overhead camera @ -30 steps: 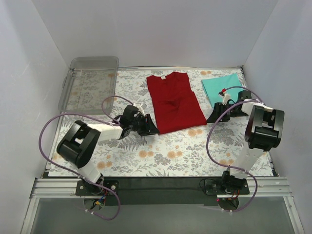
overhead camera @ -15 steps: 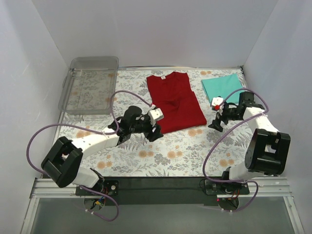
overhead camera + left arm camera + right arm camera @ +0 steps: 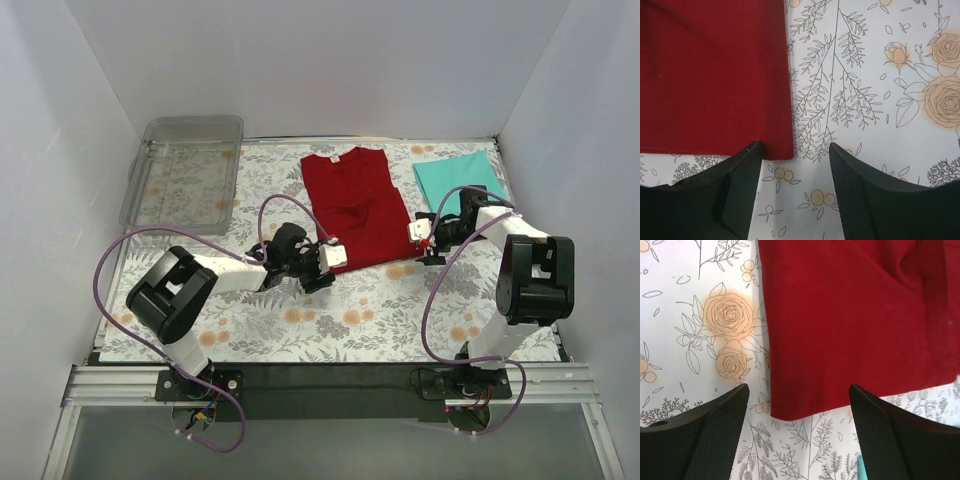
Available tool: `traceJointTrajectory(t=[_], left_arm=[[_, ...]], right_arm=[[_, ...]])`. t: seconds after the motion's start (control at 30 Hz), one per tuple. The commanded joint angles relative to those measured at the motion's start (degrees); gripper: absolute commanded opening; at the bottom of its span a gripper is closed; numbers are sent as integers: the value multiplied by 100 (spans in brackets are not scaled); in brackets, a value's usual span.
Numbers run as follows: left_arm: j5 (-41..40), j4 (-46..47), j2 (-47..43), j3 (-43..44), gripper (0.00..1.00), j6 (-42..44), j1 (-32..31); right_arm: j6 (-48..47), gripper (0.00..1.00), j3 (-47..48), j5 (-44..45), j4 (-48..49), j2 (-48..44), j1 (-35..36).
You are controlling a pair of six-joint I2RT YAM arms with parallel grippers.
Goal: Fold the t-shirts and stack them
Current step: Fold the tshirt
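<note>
The dark red t-shirt (image 3: 358, 205) lies half-folded lengthwise on the floral mat, collar toward the back. The teal t-shirt (image 3: 458, 180) lies folded at the back right. My left gripper (image 3: 322, 270) is open at the red shirt's near left corner; in the left wrist view (image 3: 792, 152) the corner (image 3: 775, 145) sits just past the left finger. My right gripper (image 3: 422, 245) is open at the shirt's near right corner; in the right wrist view (image 3: 797, 410) the red hem (image 3: 805, 405) lies between the fingers. Neither holds anything.
A clear plastic tray (image 3: 190, 170) stands at the back left. The floral mat (image 3: 340, 310) covers the table. White walls close in on three sides. Purple cables loop over both arms.
Both grippers have moved in toward the red shirt's near corners, left from the left side, right from beside the teal shirt. The shirts have not moved.
</note>
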Motion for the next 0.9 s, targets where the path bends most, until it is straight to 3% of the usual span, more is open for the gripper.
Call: traceJointTrajectory(t=[0.0,0.47,0.57,0.73,0.87], left_arm=[[84,235,65,228,52,236,-51],[-302,236,584,421,47,69,-183],[-460,227,654,430,43,-10,-191],[-812,235,733,395,31,-133,-200],[-953,244,760,360,8,-230,-235]], right_arm=[[-334,72,145,251,-154,157,26],[70,55,40,866,434,632,185],[123,45,-31,928,532,667,185],[176,35,-198,1095,690,659,185],[158,13,-356,1139,716,571,185]])
